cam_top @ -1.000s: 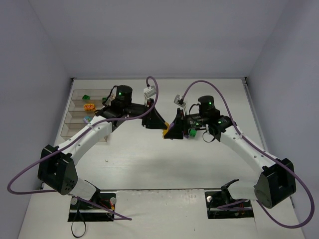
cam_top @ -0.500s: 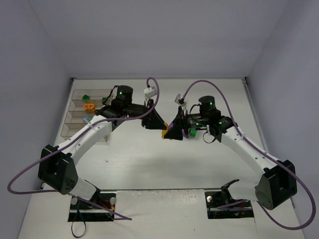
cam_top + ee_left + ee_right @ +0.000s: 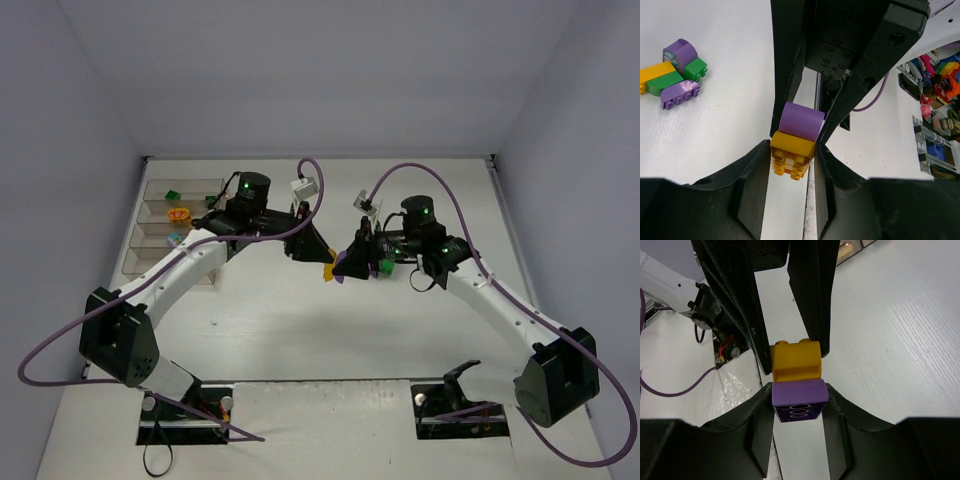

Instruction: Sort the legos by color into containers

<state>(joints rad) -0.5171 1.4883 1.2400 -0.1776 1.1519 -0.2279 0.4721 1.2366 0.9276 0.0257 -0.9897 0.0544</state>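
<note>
Above mid-table, a yellow brick (image 3: 792,152) and a purple brick (image 3: 801,121) are stuck together. My left gripper (image 3: 792,150) is shut on the yellow brick (image 3: 328,268). Facing it from the right, my right gripper (image 3: 799,400) is shut on the purple brick (image 3: 799,399), and the yellow brick (image 3: 795,360) sits just beyond it. In the top view the left gripper (image 3: 322,262) and right gripper (image 3: 345,270) meet tip to tip. The containers (image 3: 160,225) stand at the far left and hold a green (image 3: 172,194), an orange (image 3: 179,214) and a teal lego (image 3: 175,240).
A cluster of purple, green and yellow legos (image 3: 675,72) lies on the table beside the grippers. It shows as a green spot (image 3: 384,267) under the right arm in the top view. Purple cables loop over both arms.
Both grippers stay joined at mid-table on the two-brick stack. The right arm has shifted slightly to the right, and the left arm has followed a little.
</note>
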